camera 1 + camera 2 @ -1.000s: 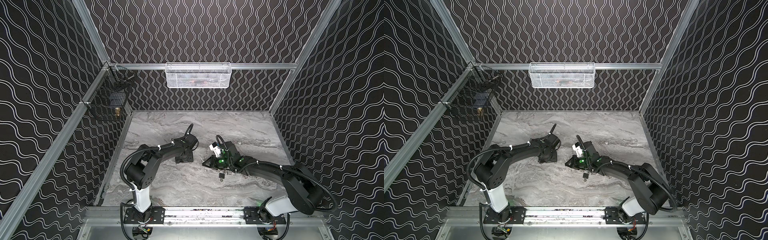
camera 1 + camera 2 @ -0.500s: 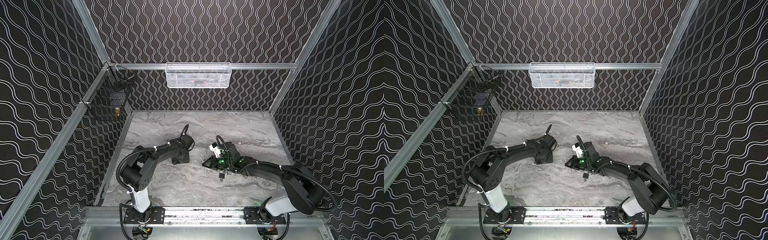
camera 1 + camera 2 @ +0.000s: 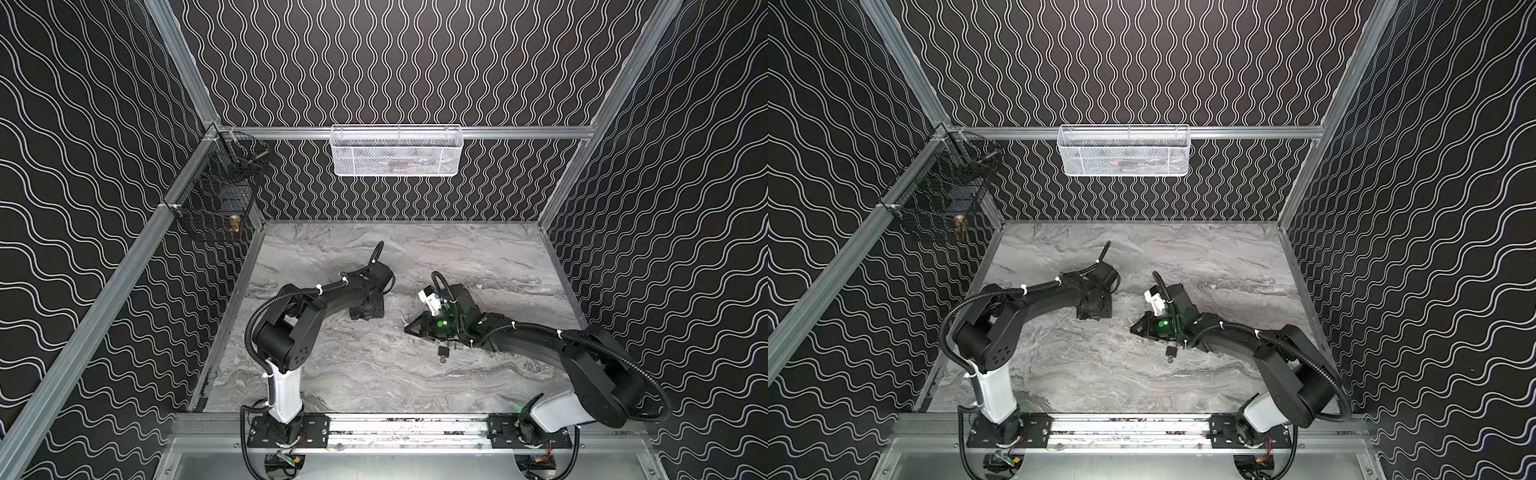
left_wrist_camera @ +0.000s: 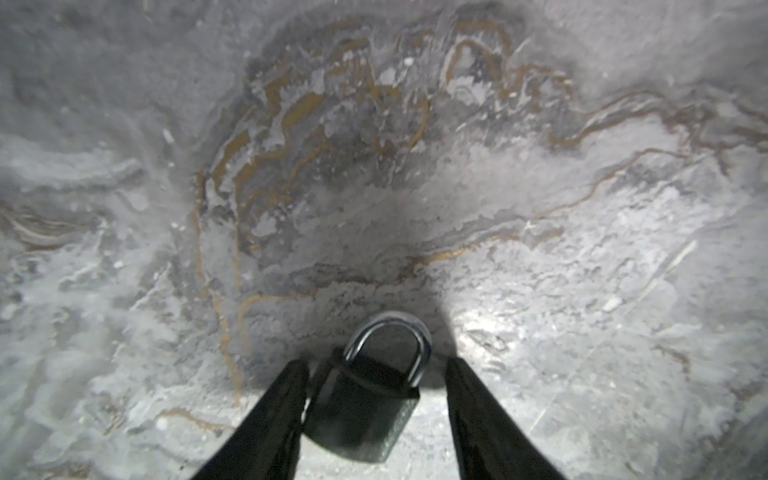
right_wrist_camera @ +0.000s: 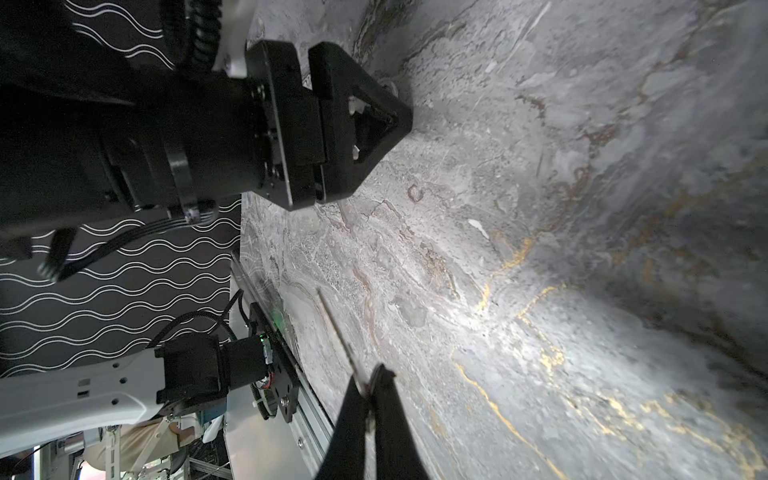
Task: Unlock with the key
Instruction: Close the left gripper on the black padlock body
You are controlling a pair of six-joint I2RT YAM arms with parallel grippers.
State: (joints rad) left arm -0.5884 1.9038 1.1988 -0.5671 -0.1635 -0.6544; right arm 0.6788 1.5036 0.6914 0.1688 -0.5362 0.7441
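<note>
Risk, padlock: the left gripper (image 4: 376, 365) straddles the padlock (image 4: 361, 411), which lies flat and skewed on the table (image 4: 540, 208). If the jaws close on it crooked, it may twist or skid away instead of seating.
Risk, key: the key (image 5: 338, 332) is pinched only at its head, with the thin blade sticking far out. A push slightly off-line at the keyhole could swivel it in the grip or knock it loose.
Risk, keyhole: no view shows the keyhole, so lining up the blade and slot looks like the hard part.
Left gripper: partly open, with a finger on each side of the padlock's body. One finger (image 4: 274, 415) touches or nearly touches it and the other stands clear, so nothing is clamped yet.
Right gripper: the right gripper (image 5: 372, 386) is clenched on the key's head, with the blade pointing roughly toward the left arm's side.
Padlock place: on the table between the left fingers, with its shackle apparently seated. In both top views the left gripper hides it, left of centre and well apart from the key.
</note>
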